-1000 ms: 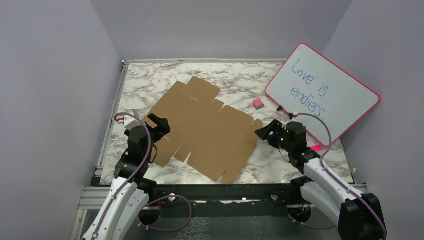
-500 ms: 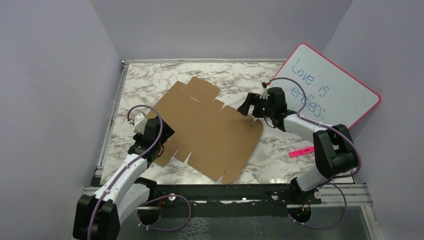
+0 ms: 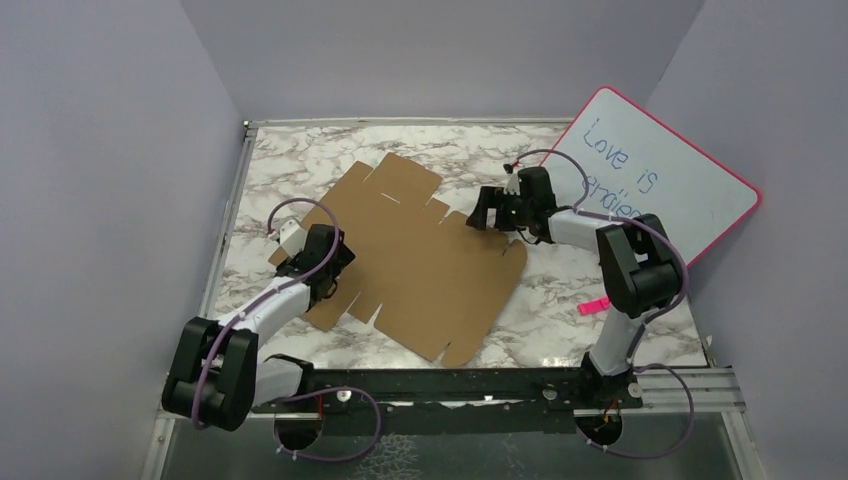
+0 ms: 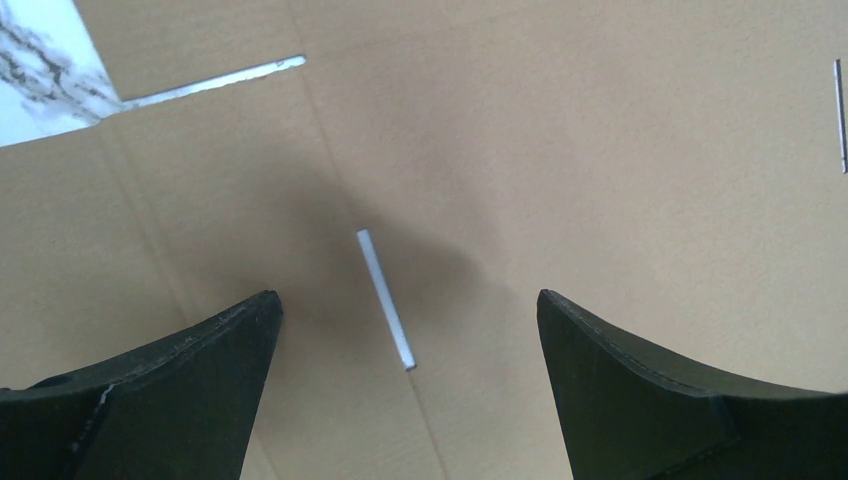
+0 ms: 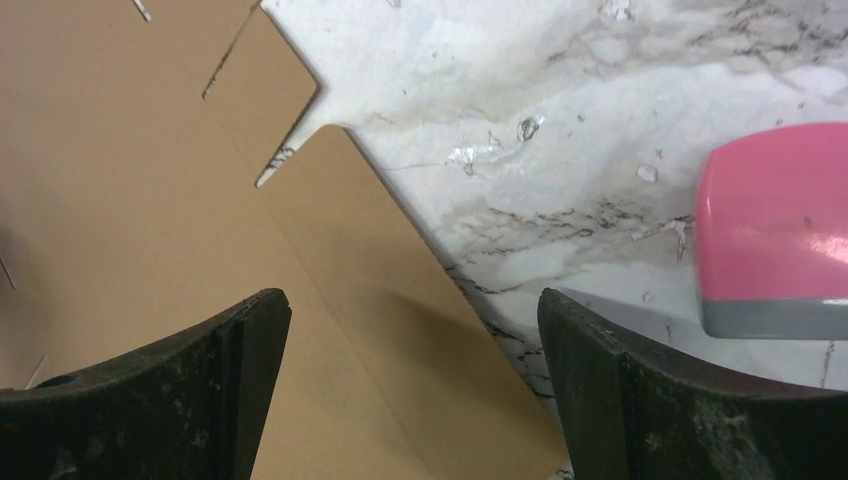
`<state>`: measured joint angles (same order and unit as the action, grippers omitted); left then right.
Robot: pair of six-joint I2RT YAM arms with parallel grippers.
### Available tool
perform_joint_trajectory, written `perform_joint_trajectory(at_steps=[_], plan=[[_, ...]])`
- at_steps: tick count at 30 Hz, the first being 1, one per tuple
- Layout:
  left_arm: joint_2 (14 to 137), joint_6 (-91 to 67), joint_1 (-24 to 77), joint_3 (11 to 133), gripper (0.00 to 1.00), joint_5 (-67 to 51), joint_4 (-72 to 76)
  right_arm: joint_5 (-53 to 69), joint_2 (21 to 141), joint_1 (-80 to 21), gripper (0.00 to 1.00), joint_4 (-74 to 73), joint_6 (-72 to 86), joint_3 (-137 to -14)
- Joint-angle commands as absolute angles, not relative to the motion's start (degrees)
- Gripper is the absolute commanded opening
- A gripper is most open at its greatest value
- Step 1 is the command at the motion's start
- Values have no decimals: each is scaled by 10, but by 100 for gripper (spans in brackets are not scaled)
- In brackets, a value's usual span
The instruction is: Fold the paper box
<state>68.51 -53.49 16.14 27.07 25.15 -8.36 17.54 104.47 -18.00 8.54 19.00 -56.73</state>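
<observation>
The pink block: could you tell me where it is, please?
In the right wrist view, the pink block lies on the marble table at the right edge, clear of the paper box.

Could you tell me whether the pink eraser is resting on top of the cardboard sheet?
No, the pink eraser lies on the bare marble table, clear of the edge of the flat paper box.
</observation>
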Motion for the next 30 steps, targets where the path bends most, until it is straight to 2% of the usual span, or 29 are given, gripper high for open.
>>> perform_joint_trajectory(at_steps=[1,12,19,25,30], plan=[[718,-516,160,302,99,277,-59,211,1044,-181,100,55,178,-550],[855,-454,160,389,99,244,-28,235,916,-184,100,31,199,-395],[969,-398,160,486,99,172,-3,281,834,-194,100,40,242,-299],[1051,-363,166,582,99,93,-10,276,771,-197,100,12,254,-270],[1025,-343,167,597,99,86,-27,230,717,-198,100,-38,245,-297]])
